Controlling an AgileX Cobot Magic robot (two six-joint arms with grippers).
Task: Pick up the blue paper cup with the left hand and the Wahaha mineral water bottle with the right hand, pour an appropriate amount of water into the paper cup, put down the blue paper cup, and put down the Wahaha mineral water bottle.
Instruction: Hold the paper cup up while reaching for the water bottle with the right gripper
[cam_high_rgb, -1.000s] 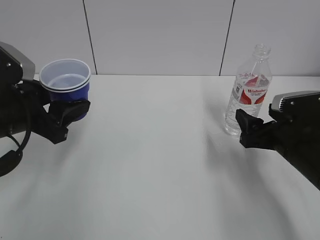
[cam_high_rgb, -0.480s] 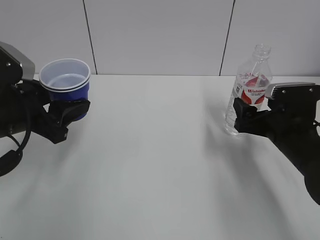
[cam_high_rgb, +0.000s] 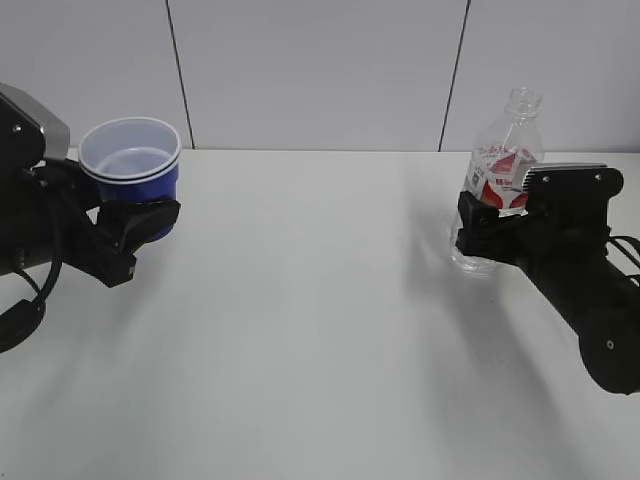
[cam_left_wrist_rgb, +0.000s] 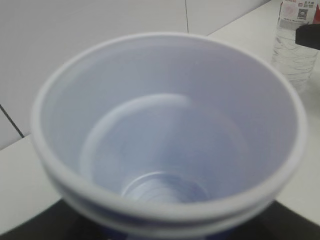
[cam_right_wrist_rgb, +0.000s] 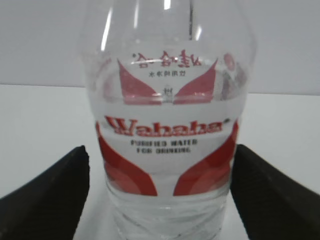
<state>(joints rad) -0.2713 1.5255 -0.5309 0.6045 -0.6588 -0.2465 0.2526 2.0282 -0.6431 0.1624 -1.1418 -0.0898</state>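
Left tool (cam_high_rgb: 140, 225) clamped around blue paper cup (cam_high_rgb: 131, 166) held aloft; right tool (cam_high_rgb: 478, 228) apart, straddling upright Wahaha mineral water bottle (cam_high_rgb: 500, 175).

table (cam_high_rgb: 300, 330): white, matte | wall (cam_high_rgb: 310, 70): pale grey panels, two dark vertical seams

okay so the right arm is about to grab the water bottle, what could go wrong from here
1. The Wahaha mineral water bottle has no cap, is tall and thin-walled; the right gripper brackets it with fingers open, so a hard squeeze or nudge might spill water or tip it.
2. The blue paper cup in the left gripper looks like two nested cups; the inner one could shift during pouring.
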